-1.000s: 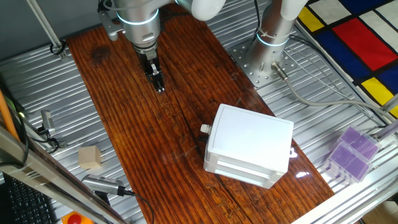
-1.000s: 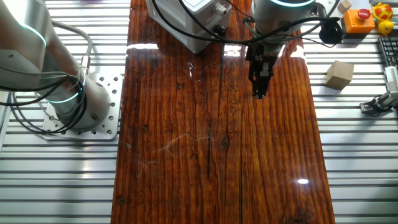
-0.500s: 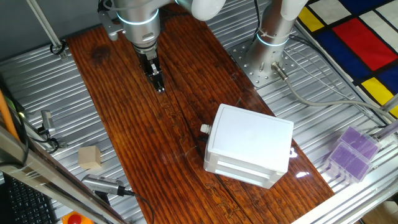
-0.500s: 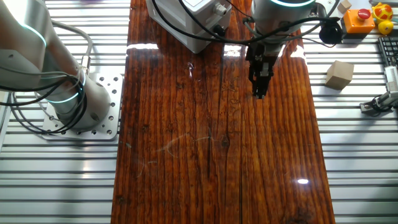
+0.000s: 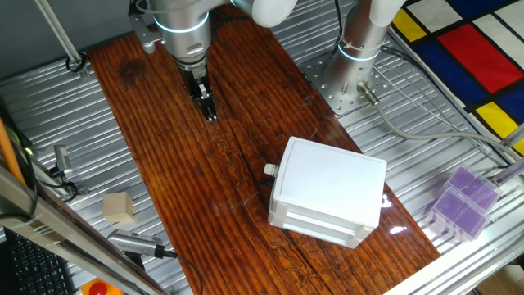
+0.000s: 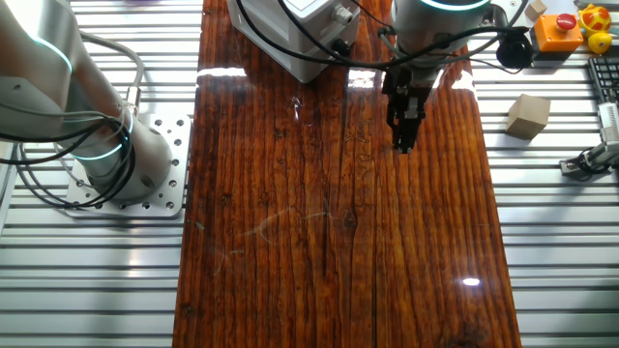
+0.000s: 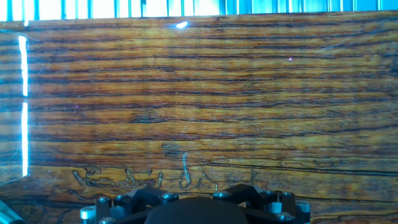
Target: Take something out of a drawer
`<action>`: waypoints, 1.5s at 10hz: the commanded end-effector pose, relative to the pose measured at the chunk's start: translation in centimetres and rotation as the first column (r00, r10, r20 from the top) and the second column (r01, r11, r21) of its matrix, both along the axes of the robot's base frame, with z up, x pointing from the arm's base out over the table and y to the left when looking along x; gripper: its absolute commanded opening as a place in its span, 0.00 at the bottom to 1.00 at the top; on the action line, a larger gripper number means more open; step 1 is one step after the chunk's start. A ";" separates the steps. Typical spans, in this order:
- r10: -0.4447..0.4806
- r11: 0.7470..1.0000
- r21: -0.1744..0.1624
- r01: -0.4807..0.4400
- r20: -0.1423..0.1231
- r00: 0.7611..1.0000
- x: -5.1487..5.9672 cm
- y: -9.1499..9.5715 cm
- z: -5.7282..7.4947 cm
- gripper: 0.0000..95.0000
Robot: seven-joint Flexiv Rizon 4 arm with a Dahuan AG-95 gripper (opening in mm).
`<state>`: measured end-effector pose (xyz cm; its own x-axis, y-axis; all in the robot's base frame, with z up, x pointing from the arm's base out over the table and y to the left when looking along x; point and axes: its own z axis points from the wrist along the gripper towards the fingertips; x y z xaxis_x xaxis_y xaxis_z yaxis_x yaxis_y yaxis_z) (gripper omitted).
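The white two-drawer box (image 5: 329, 188) stands at the near right of the wooden board. Its upper drawer (image 5: 277, 184) is closed, and its small round knob (image 5: 268, 170) points toward the board's middle. The small yellow object is hidden; I cannot see inside the drawer. My gripper (image 5: 210, 112) hangs above the far part of the board, well away from the knob, with its fingers wide open and nothing between them. In the other fixed view the gripper (image 6: 401, 143) is below the box (image 6: 290, 43). The hand view shows only the bare wooden board (image 7: 199, 93).
A tan wooden cube (image 5: 118, 206) lies off the board on the ribbed metal table, and also shows in the other fixed view (image 6: 528, 116). A purple case (image 5: 463, 201) sits at the right edge. The arm's base (image 5: 352, 78) and cables are behind the box.
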<state>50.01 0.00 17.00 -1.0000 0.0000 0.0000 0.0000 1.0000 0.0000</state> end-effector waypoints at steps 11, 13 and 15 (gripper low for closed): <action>0.912 0.410 0.056 -0.910 -0.050 0.408 0.0 0.0 0.0 0.00; 0.914 0.405 0.055 -0.913 -0.051 0.403 0.0 0.0 0.0 0.00; 0.914 0.405 0.055 -0.913 -0.051 0.403 0.0 0.0 0.0 0.00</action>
